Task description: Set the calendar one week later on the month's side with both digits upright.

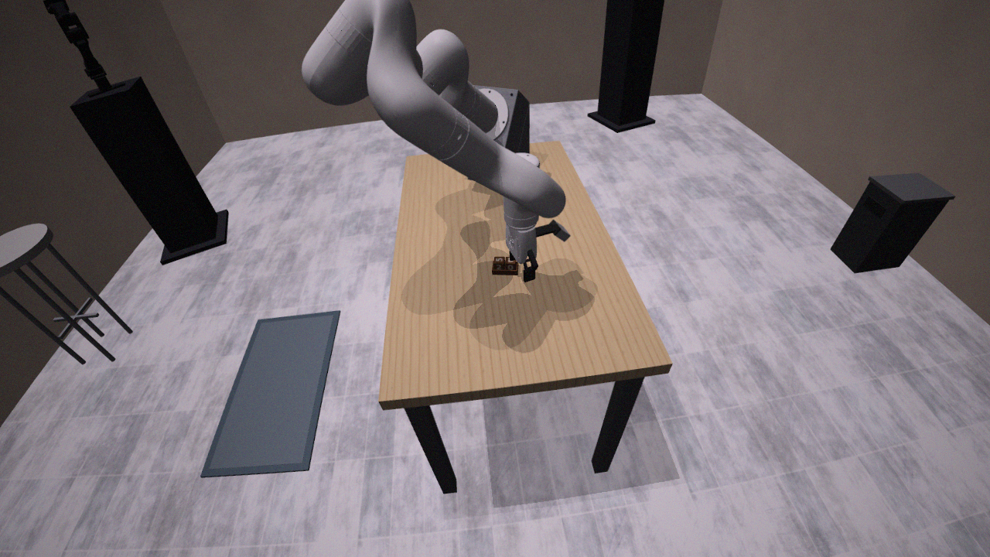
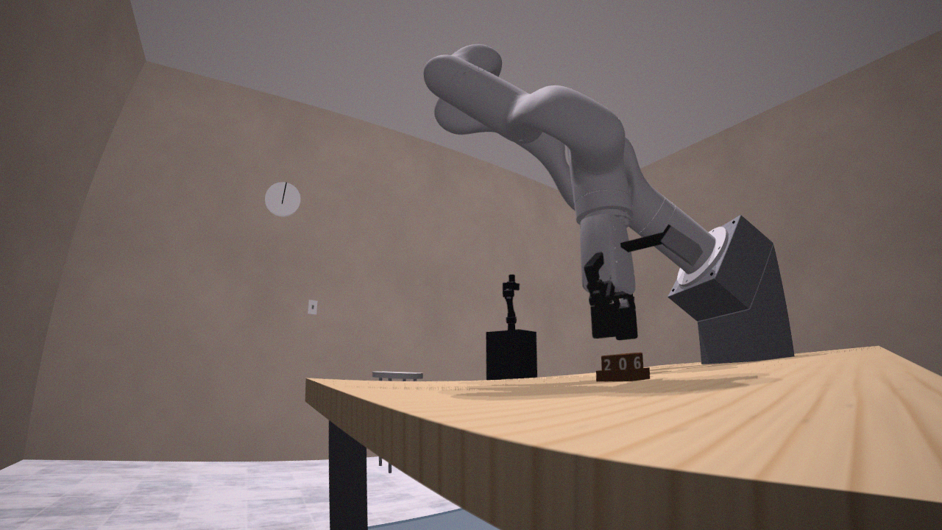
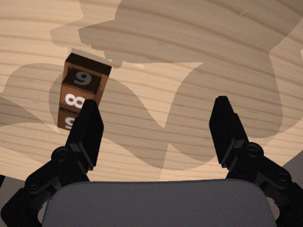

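Note:
The small brown calendar tray (image 1: 504, 273) (image 2: 622, 375) (image 3: 88, 60) lies flat on the table. Two cubes stand side by side in it. The left cube (image 1: 498, 266) (image 2: 607, 365) (image 3: 64, 122) shows 2 in front and what looks like 5 on top. The right cube (image 1: 510, 266) (image 2: 622, 364) (image 3: 74, 101) shows 0 in front, 8 on top and 6 on its end face in the exterior view. The month's name is not readable. My gripper (image 1: 521, 268) (image 2: 615, 336) (image 3: 156, 111) is open and empty, above and beside the tray. Its left finger partly hides the cubes in the wrist view.
The wooden table (image 1: 442, 353) (image 2: 691, 435) carries the arm's base (image 1: 515, 114) (image 2: 744, 322) at the far end. The arm casts shadows around the tray. A stool, dark pedestals, a bin and a floor mat (image 1: 277, 394) stand or lie away from the table.

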Available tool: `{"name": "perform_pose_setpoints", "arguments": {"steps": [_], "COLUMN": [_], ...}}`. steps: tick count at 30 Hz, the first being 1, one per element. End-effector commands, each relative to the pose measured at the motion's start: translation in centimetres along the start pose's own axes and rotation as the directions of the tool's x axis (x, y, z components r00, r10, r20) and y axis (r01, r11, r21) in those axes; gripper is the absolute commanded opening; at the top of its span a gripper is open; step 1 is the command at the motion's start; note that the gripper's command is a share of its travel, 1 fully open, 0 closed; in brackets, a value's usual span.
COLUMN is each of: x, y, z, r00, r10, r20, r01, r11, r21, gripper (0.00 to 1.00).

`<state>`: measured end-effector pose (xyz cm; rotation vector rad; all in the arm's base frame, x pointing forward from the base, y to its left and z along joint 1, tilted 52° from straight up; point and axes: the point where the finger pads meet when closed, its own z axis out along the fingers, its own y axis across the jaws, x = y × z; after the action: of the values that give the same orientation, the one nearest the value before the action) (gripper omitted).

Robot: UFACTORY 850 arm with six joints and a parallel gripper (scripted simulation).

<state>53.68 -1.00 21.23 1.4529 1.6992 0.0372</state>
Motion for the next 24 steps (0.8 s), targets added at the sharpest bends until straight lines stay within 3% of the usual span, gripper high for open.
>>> {"name": "perform_pose_setpoints", "arguments": {"steps": [1,7,15,20,24], "x": [-0.3,-0.7,-1.8,-2.1,-3.1], "y": [-0.1,-0.4,-1.0,-1.2,-1.8], "z": [0.0,0.0,0.0,0.0,0.0], "r00": [0.996,0.965,0.958,0.891,0.864], "r10": [0.088,0.262,0.285,0.454,0.503], "r20": [-0.002,-0.003,-0.003,-0.003,-0.004], "r01": [-0.088,-0.262,-0.285,-0.454,-0.503], "r11": [0.996,0.965,0.958,0.891,0.864], "r21": [-0.005,-0.005,-0.005,-0.004,-0.004], "gripper": [1.0,1.0,1.0,1.0,1.0]}}
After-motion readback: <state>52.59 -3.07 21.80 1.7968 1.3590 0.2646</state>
